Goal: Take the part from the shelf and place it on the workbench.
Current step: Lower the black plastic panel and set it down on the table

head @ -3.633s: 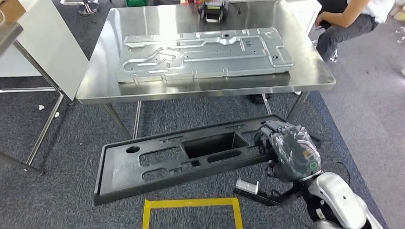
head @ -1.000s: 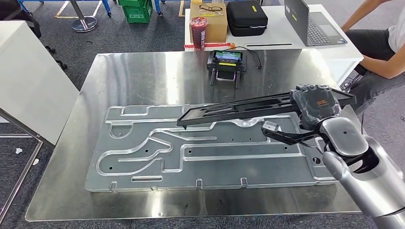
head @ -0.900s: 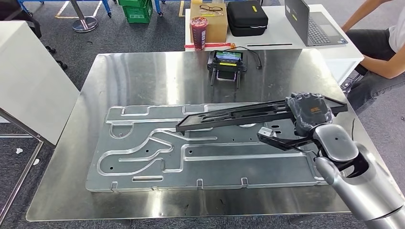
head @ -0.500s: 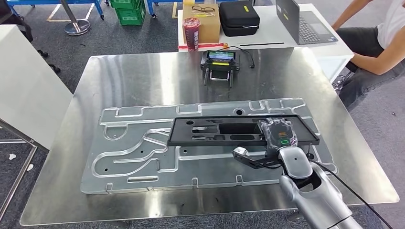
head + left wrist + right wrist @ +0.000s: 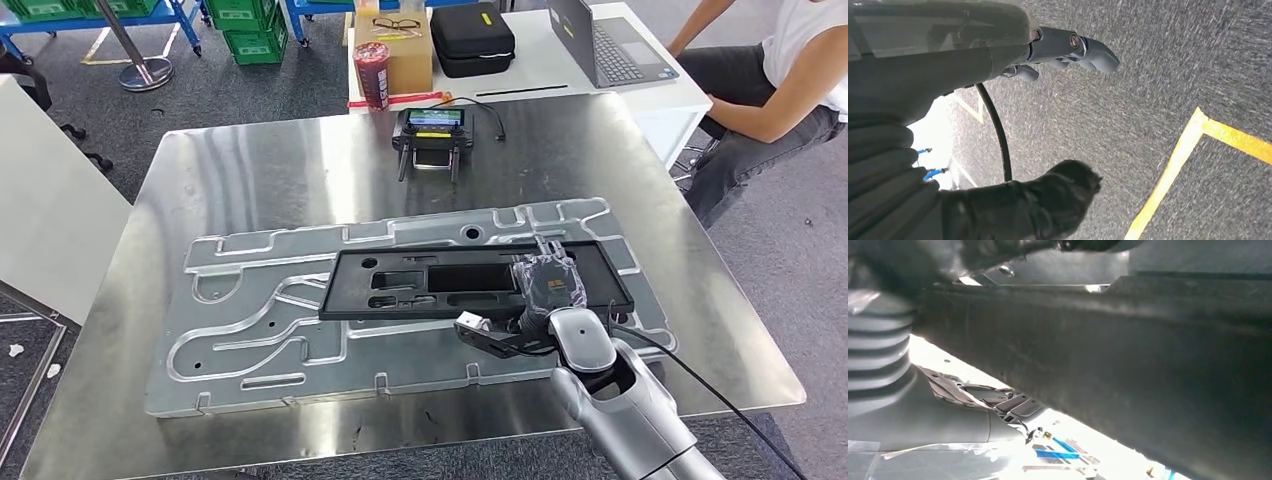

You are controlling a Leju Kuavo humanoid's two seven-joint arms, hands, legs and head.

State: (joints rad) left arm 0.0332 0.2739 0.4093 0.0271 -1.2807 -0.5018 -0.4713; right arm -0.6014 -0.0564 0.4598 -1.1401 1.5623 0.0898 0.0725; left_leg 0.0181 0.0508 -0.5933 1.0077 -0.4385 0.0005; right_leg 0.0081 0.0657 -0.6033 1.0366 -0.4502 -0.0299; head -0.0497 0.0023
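While lying flat on the grey metal plate [image 5: 300, 330] that covers most of the surface [image 5: 250, 170], black part [image 5: 440, 280] runs long axis across the surface, roughly parallel to the plate's long edges. One end points toward the white board [image 5: 50, 230] side, other end toward the seated person [image 5: 770, 90] side. Open face up, cutouts showing.

Right hand [image 5: 548, 283] sits on top of the part, toward its person-side end, just off the near long edge. Fingers curled over the part and touching it; looks like a grip on the near rim, though thumb contact under the edge cannot be confirmed from the head view. Right wrist view: dark part edge [image 5: 1128, 345] close against the hand, consistent with a hold.

Left hand [image 5: 1068, 47] hangs over the carpet by a yellow floor line [image 5: 1188, 165], fingers loosely apart, holding nothing, well apart from the part. So right hand is the only one near.

Judgement: part looks set down, placement nearly done. Next move likely calls for loosening the fingers and lifting straight up off the part, away from the plate. Risk: dragging the part along its long axis or tipping the held end on release.
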